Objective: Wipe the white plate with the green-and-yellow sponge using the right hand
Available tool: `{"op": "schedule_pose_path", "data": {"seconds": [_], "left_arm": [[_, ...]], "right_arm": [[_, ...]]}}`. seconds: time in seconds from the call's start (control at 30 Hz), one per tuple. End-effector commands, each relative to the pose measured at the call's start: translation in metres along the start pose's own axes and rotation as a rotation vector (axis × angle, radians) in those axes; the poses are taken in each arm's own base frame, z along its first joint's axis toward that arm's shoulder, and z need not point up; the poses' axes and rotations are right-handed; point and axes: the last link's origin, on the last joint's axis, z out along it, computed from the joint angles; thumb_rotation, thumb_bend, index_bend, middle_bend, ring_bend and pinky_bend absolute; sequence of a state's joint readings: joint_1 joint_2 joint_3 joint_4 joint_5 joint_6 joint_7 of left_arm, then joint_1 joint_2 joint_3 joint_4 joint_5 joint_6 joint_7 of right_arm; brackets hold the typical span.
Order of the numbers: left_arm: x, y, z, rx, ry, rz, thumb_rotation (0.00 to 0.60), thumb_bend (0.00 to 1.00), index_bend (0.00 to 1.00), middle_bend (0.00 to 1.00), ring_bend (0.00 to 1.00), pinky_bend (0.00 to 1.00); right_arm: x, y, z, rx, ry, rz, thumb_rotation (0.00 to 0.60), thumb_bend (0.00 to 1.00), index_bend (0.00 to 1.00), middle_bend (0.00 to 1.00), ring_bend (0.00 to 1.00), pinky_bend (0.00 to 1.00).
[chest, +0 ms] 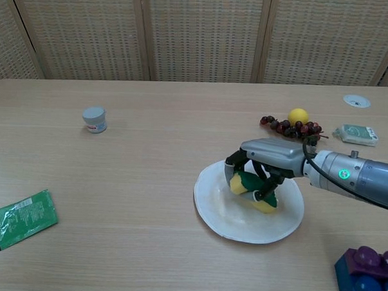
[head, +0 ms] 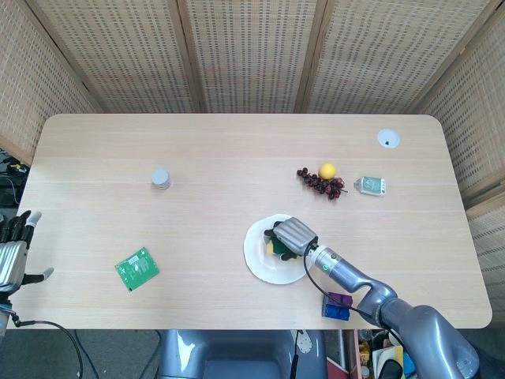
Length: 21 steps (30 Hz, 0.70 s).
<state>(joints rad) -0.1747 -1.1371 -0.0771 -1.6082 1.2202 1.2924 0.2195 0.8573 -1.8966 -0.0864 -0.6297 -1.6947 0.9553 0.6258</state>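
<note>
The white plate lies on the wooden table, right of centre near the front. My right hand hovers over its middle, fingers curled down around the green-and-yellow sponge, which it presses onto the plate. The hand hides most of the sponge in the head view. My left hand hangs off the table's left edge, fingers spread and holding nothing.
A green packet lies at the front left. A small grey jar stands at the back left. Dark grapes, a yellow ball and a small white-and-green packet sit right of centre. Purple and blue blocks are at the front right.
</note>
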Motion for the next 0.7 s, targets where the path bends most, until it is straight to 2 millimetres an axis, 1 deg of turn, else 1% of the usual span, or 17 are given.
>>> {"op": "schedule_pose_path", "data": {"seconds": [0.03, 0.2, 0.33, 0.47, 0.6, 0.7], "left_arm": [[0.0, 0.0, 0.0, 0.0, 0.001, 0.0, 0.6, 0.0, 0.0, 0.0, 0.0, 0.0], [-0.001, 0.001, 0.0, -0.002, -0.004, 0.0, 0.6, 0.0, 0.0, 0.0, 0.0, 0.0], [0.0, 0.0, 0.0, 0.0, -0.003, -0.003, 0.6, 0.0, 0.0, 0.0, 0.0, 0.0], [0.0, 0.0, 0.0, -0.002, -0.006, -0.003, 0.6, 0.0, 0.0, 0.0, 0.0, 0.0], [-0.002, 0.001, 0.001, -0.007, -0.018, 0.001, 0.6, 0.0, 0.0, 0.0, 0.0, 0.0], [-0.003, 0.002, 0.001, -0.009, -0.021, 0.003, 0.6, 0.0, 0.0, 0.0, 0.0, 0.0]], "right_arm": [[-0.001, 0.001, -0.002, 0.005, -0.001, 0.001, 0.6, 0.38, 0.48, 0.56, 0.39, 0.59], [0.002, 0.001, -0.003, 0.016, 0.017, 0.003, 0.6, 0.38, 0.48, 0.56, 0.39, 0.59], [0.014, 0.0, -0.006, 0.049, 0.051, -0.006, 0.6, 0.39, 0.49, 0.56, 0.39, 0.59], [0.024, -0.006, -0.016, 0.087, 0.074, 0.009, 0.6, 0.39, 0.49, 0.56, 0.39, 0.59], [0.021, -0.008, -0.026, 0.091, 0.056, 0.019, 0.6, 0.39, 0.49, 0.57, 0.39, 0.59], [0.018, -0.008, -0.029, 0.078, 0.041, 0.024, 0.6, 0.39, 0.49, 0.57, 0.39, 0.59]]}}
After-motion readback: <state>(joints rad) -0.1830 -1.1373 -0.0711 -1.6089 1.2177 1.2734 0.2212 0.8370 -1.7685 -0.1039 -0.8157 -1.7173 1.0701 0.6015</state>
